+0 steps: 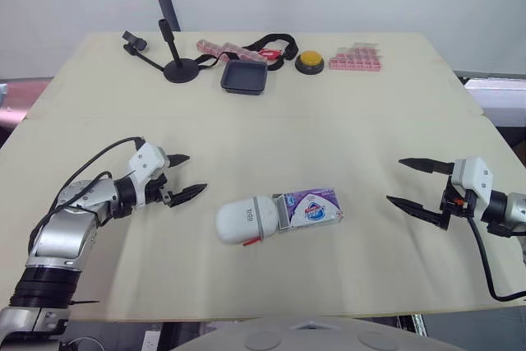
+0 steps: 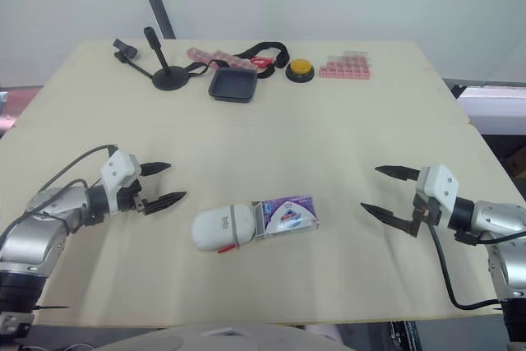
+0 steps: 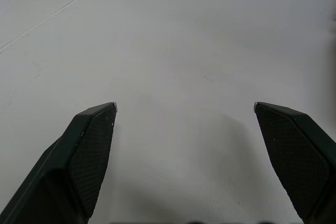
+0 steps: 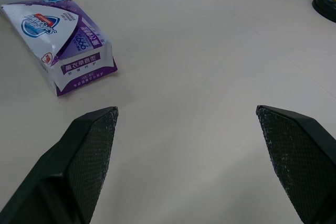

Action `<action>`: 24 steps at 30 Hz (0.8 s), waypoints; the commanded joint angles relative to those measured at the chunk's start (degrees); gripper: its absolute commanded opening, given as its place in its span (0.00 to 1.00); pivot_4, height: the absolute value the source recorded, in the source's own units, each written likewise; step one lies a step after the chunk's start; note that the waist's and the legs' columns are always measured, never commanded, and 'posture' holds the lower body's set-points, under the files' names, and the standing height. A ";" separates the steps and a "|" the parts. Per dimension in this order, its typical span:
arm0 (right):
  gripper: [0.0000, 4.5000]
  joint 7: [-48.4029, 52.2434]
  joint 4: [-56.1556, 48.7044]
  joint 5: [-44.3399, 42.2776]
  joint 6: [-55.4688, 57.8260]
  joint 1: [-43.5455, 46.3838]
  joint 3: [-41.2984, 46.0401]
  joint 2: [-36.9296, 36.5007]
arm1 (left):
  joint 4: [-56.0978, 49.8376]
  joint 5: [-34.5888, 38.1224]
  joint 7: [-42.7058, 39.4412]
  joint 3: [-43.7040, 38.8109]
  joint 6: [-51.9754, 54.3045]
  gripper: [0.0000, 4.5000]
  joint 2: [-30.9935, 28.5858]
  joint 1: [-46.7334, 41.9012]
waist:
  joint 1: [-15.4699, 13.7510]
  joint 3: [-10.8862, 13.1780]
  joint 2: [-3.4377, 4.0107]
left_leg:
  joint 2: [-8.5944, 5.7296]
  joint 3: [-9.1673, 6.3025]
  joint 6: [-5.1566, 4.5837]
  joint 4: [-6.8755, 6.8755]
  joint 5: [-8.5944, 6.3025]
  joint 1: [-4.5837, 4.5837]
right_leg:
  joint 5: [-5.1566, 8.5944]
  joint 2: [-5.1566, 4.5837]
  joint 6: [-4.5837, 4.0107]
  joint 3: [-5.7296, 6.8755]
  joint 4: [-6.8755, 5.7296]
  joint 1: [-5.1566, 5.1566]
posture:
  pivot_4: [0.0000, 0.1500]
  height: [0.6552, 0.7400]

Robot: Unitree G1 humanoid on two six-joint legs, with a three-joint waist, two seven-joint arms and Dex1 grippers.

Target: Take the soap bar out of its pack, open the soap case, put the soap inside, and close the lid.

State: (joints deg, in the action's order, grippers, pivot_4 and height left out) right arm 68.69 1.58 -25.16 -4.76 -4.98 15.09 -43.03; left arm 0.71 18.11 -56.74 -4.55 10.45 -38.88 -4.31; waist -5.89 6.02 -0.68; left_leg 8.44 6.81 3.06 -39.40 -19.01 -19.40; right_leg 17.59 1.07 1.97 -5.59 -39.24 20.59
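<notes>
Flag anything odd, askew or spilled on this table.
Nothing stands out. The soap pack lies flat, butted against the soap case, slightly slanted, both looking intact. Left gripper and right gripper hang open, clear of them.

Glossy soap pack [image 1: 311,208], smooth plastic soap case [image 1: 245,221], matt table [image 1: 345,113], finely textured black tool pads [image 4: 89,145]

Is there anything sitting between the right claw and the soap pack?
Nothing visible. Only bare table lies between the open right claw and the soap pack; the white soap case lies beyond it.
</notes>
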 commanded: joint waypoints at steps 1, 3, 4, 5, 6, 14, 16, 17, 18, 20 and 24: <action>1.00 1.15 0.28 -1.03 -0.43 -0.23 1.03 -0.61 | -2.08 0.93 0.05 -1.39 -0.32 0.99 -0.27 0.01 | 0.05 0.00 0.01 | 0.00 0.00 0.00 0.00 0.00 0.00 | 0.00 0.00 0.00 0.00 0.00 0.00 | 1.00 1.00; 1.00 2.24 0.56 -1.22 -0.31 -0.97 1.11 -1.02 | -2.07 1.83 -0.87 -1.27 -0.05 0.99 -0.33 -0.33 | 0.00 0.00 0.01 | 0.00 0.00 0.00 0.00 0.00 0.00 | 0.00 0.00 0.00 0.01 0.00 0.00 | 1.00 1.00; 1.00 2.49 0.31 -1.37 0.01 -1.22 1.07 -1.06 | -2.05 2.15 -1.25 -1.25 0.05 0.99 -0.36 -0.46 | -0.04 -0.01 0.01 | 0.00 0.00 0.00 0.00 0.00 -0.01 | 0.00 0.00 0.00 0.01 0.00 0.00 | 1.00 1.00; 1.00 2.52 -0.01 -1.42 0.27 -1.33 1.05 -1.01 | -2.07 2.29 -1.55 -1.20 0.05 0.99 -0.39 -0.51 | -0.05 0.00 0.01 | 0.00 0.00 0.00 0.00 0.00 0.00 | 0.00 0.00 0.00 0.01 0.00 0.00 | 1.00 1.00; 1.00 2.58 -0.31 -1.44 0.55 -1.42 0.99 -1.01 | -2.08 2.41 -1.83 -1.13 0.02 0.99 -0.42 -0.60 | -0.04 -0.01 0.01 | 0.00 0.00 0.00 0.00 0.00 0.00 | 0.00 0.00 0.00 0.01 0.00 0.00 | 1.00 1.00; 1.00 2.59 -0.99 -1.45 1.97 -1.59 1.12 -1.04 | -2.04 3.51 -2.28 -1.10 0.87 0.99 -0.32 -1.83 | -0.01 -0.01 0.02 | 0.00 0.00 0.00 0.00 0.00 0.00 | 0.00 0.00 0.00 0.00 0.00 0.00 | 1.00 1.00; 1.00 2.53 -0.91 -1.19 1.95 -1.52 1.05 -1.05 | -2.03 4.00 -2.39 -1.23 1.35 0.99 -0.23 -2.19 | -0.03 -0.01 0.02 | 0.00 0.00 0.00 0.00 0.00 0.00 | 0.00 0.00 0.00 0.00 0.00 0.00 | 1.00 1.00; 1.00 2.32 -0.85 -0.89 2.24 -1.48 0.95 -1.22 | -2.02 4.71 -2.45 -1.57 1.79 0.99 0.00 -2.46 | -0.03 -0.01 0.02 | 0.00 0.00 0.00 0.00 0.00 0.00 | 0.00 0.00 0.00 0.00 0.00 0.00 | 1.00 1.00; 1.00 2.00 -0.78 -0.69 2.65 -1.33 0.91 -1.35 | -1.95 5.27 -2.48 -1.89 2.21 0.99 0.16 -2.72 | -0.02 -0.01 0.02 | 0.00 0.00 0.00 0.00 0.00 0.00 | 0.00 0.00 0.00 0.00 0.00 0.00 | 1.00 1.00; 1.00 1.78 -1.10 -0.23 3.63 -0.74 0.54 -2.05 | -1.96 7.75 -3.52 -2.89 3.39 0.99 0.43 -2.79 | -0.02 -0.02 0.03 | 0.00 0.00 0.00 0.00 0.00 0.01 | 0.00 0.00 0.00 0.00 0.00 0.00 | 1.00 1.00; 1.00 2.91 -3.51 -0.10 5.17 1.56 -1.52 -3.84 | -2.61 10.36 -8.89 -4.13 0.92 0.99 -0.66 0.00 | 0.36 -0.03 0.06 | 0.00 0.01 0.00 0.03 0.00 0.04 | 0.00 0.01 -0.01 -0.01 0.00 0.00 | 1.00 1.00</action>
State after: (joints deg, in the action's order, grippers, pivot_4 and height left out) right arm 70.83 1.05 -25.05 0.03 -4.85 13.68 -45.21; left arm -0.48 26.66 -62.73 -6.61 13.50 -38.53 -5.53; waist -5.53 5.99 -0.62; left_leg 8.41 6.84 3.06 -39.35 -19.00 -19.37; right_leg 17.59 1.10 1.97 -5.64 -39.22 20.59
